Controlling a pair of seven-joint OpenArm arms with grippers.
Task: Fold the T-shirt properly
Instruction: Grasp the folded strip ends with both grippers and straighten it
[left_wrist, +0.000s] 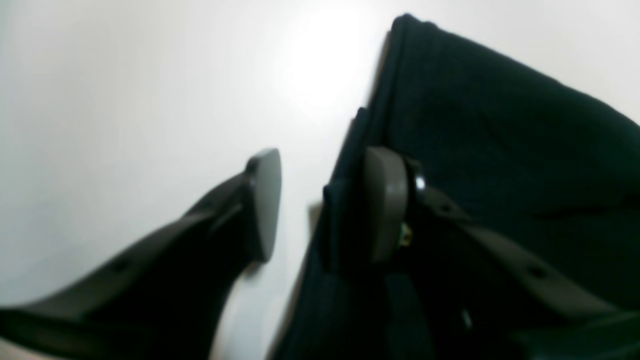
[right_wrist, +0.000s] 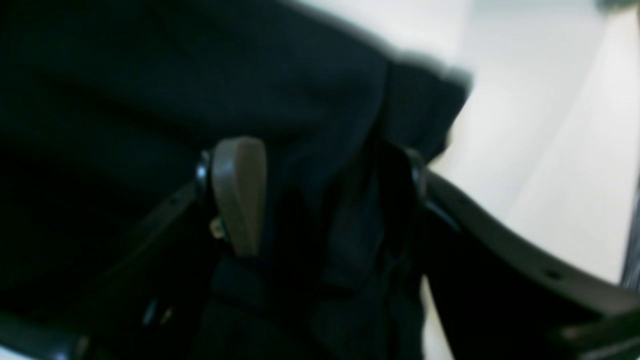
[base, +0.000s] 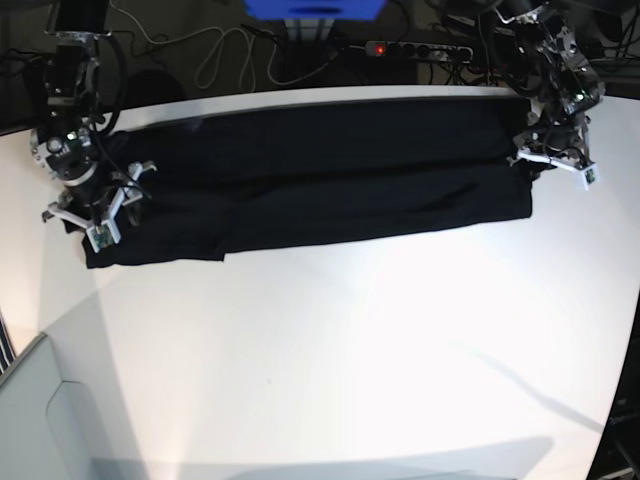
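Two arms: we see one at each end of the T-shirt (base: 330, 180), both low over the cloth.
T-shirt, place: it lies on the far part of the white table (base: 350, 340), stretched from side to side as a long, narrow black band.
T-shirt, shape: we see only plain black cloth. A lengthwise fold line runs along the middle of the band, and the near edge steps down at the base view's left end, where the cloth reaches closer to us.
Left gripper (left_wrist: 322, 200): it sits at the band's end on the base view's right. We see its jaws standing wide. One pad (left_wrist: 385, 205) is over the black cloth and the other (left_wrist: 262, 202) over bare table. The folded edge of the shirt runs up between them, close against the pad on the cloth side. Nothing is clamped.
Right gripper (right_wrist: 325, 195): it sits at the band's other end, on the base view's left. Its jaws are also spread wide, with a bunch of black cloth lying in the gap. The one pad we can see (right_wrist: 237, 195) rests beside that cloth, and the picture is blurred here.
Table, near part: we see bare white surface in front of the shirt.
Behind the table: we make out a power strip (base: 420, 48) with a red light, loose cables (base: 220, 55) and a blue object (base: 315, 8) at the top edge.
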